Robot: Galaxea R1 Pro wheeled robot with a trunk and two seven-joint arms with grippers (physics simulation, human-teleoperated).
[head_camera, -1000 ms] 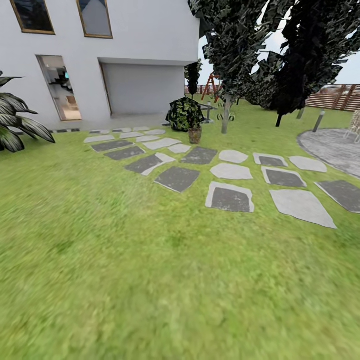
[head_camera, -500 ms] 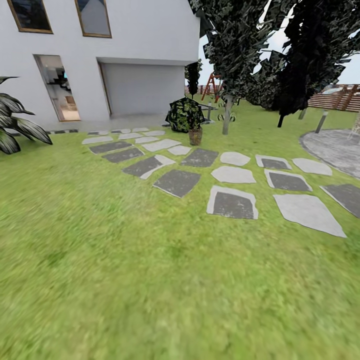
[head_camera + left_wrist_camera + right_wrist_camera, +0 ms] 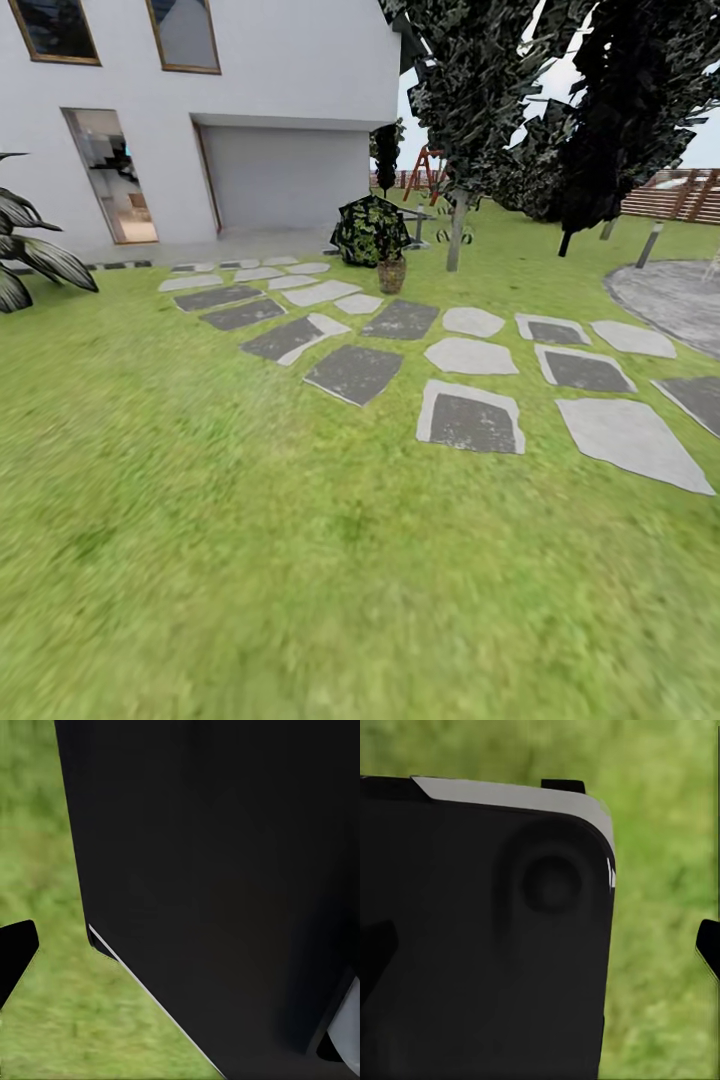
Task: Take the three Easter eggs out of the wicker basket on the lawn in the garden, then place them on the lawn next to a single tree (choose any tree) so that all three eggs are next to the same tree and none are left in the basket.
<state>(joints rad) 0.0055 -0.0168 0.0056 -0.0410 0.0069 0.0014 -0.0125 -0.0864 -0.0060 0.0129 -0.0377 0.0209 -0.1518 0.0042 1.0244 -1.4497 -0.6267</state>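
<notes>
In the head view the lawn [image 3: 300, 520] spreads out ahead. A small brown wicker basket [image 3: 391, 275] stands far off, just past the paving slabs and in front of a round bush. The Easter eggs are too far away to make out. A tree [image 3: 456, 232] with a pale trunk and dark canopy rises a little right of the basket. In the left wrist view my left gripper [image 3: 180, 952] hangs over grass beside the robot's black body, one dark fingertip [image 3: 15, 952] showing. My right gripper [image 3: 540, 945] is spread wide with nothing held, over grass, both fingertips [image 3: 709, 945] showing.
Grey paving slabs [image 3: 470, 415] cross the lawn between me and the basket. The round leafy bush [image 3: 370, 228] stands behind it. A second dark tree [image 3: 566, 235], a post [image 3: 650, 242], a round paved area [image 3: 675, 300], a striped plant [image 3: 30, 255] and the white house [image 3: 280, 110] surround the lawn.
The whole head view has shifted: the slabs, bush and basket sit slightly lower and larger, so the camera has moved forward. Nothing in the garden itself has moved.
</notes>
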